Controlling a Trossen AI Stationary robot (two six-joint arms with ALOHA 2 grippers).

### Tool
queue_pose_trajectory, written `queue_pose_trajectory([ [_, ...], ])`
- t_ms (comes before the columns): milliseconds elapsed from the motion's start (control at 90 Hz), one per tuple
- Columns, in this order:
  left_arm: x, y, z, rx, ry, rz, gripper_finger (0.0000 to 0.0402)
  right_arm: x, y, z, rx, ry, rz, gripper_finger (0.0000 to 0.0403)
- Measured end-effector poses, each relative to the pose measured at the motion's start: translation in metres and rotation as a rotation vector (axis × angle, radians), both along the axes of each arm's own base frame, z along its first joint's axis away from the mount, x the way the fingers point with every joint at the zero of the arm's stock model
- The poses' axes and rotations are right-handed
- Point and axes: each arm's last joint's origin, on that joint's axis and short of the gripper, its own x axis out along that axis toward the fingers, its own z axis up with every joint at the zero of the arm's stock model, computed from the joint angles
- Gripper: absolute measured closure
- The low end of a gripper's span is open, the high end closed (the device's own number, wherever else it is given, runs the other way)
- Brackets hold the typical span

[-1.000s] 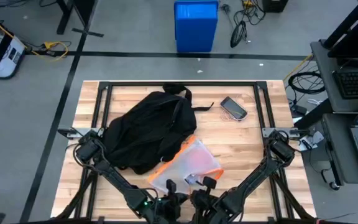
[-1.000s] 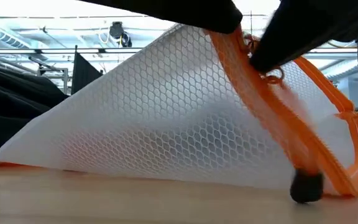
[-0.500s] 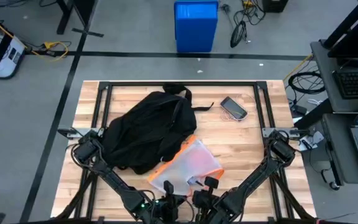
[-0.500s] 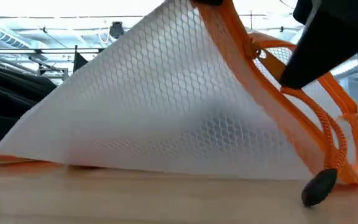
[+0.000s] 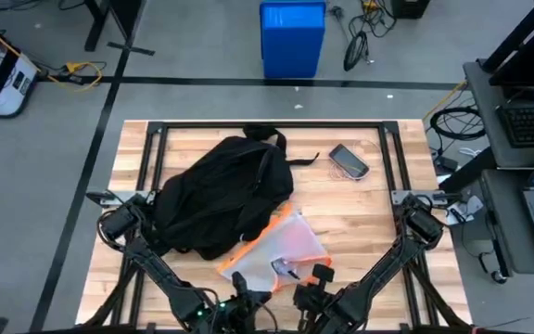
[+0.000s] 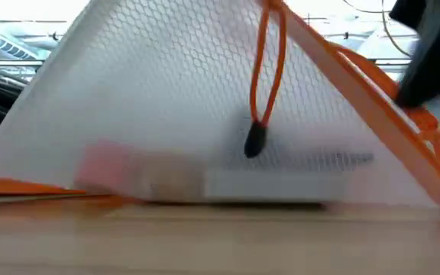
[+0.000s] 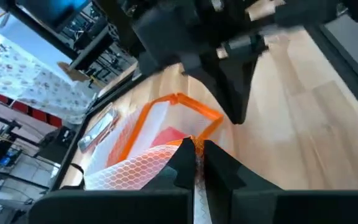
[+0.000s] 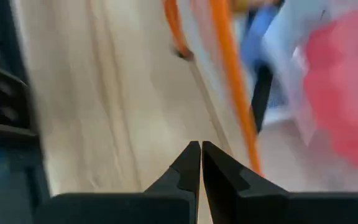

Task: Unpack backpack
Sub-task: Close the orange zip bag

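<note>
A light wooden plank tabletop point(image 5: 360, 218) with a black metal frame carries three things: a large black soft fabric backpack point(image 5: 216, 195) toward its left, a white mesh pouch with orange trim point(image 5: 281, 243) touching the backpack's near edge, and a small dark phone-like device point(image 5: 349, 160) well apart at the far right.

Black backpack point(image 5: 219, 197) lies slumped across the table's left-centre.

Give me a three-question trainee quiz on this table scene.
1. Fill in: the mesh pouch, out on the table next to the backpack, has ___ trim.
2. The left gripper is shut on: A) a backpack strap B) the mesh pouch's edge C) a phone.
3. True or false: the right gripper holds a phone.
Key: 1 orange; 2 B; 3 false, its fingers are shut on nothing.
</note>
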Motion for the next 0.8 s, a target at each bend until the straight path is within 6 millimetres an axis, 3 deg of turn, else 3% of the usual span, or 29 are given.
queue_pose_trajectory([
  [133,0.001,0.001,-0.001,0.000,0.004,0.004,0.0401,-0.002,0.005,0.011,-0.003,-0.078,0.021,0.0403],
  [344,0.002,0.002,-0.001,-0.001,0.004,0.006,0.0401,0.006,0.015,0.009,0.065,-0.189,-0.001,0.0394],
  [800,0.002,0.002,-0.001,-0.003,0.004,0.006,0.0401,0.018,0.009,-0.012,-0.035,-0.194,-0.024,0.0261],
])
